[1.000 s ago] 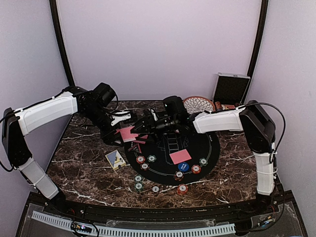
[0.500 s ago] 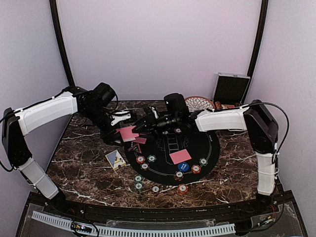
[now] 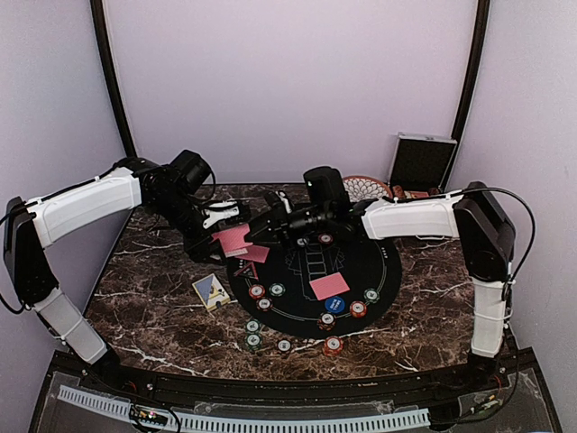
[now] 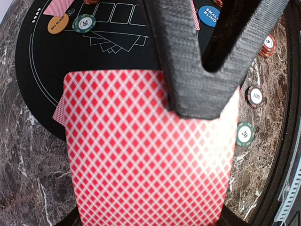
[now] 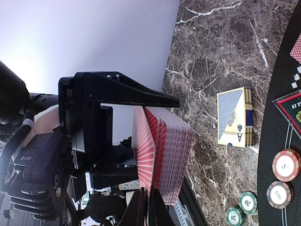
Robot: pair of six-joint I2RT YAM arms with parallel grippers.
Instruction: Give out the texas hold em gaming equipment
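Deck [image 3: 236, 242]: one stack of red-diamond-backed cards, held off the table left of centre in the top view, over the left rim of the mat [image 3: 383, 266]. It looks slightly fanned in the right wrist view.
Left gripper [image 3: 225, 236]: clamped on the deck, with one finger [image 4: 197, 70] at each side edge of it.
Right gripper [image 5: 147, 207]: jaws almost together at the bottom of its own view, with the edge of the front card [image 5: 142, 150] between the tips. In the top view it meets the deck from the right.
Loose cards: one face down [image 3: 329, 286] on the mat, lower right of its centre. At least one more [image 3: 255, 254] lies on the mat's left rim, just below the deck.
Chips [image 3: 358, 308]: twelve show in the top view.
- Three on the mat's lower left.
- Three along its lower right.
- One red and one green near its top edge.
- Four on the marble [image 3: 153, 298] below the mat.
- By colour, about six are red, five green and one white.
Discs: two.
- Blue [image 3: 334, 304], low on the mat between the chips.
- Orange [image 4: 57, 25], upper left of the left wrist view, just beside a green chip.
Card box [image 3: 211, 291]: one, blue and gold, flat on the marble left of the mat.
Bowl [image 3: 361, 188]: one, upper right, partly behind the right arm.
Case [image 3: 421, 161]: one, at the far upper right.
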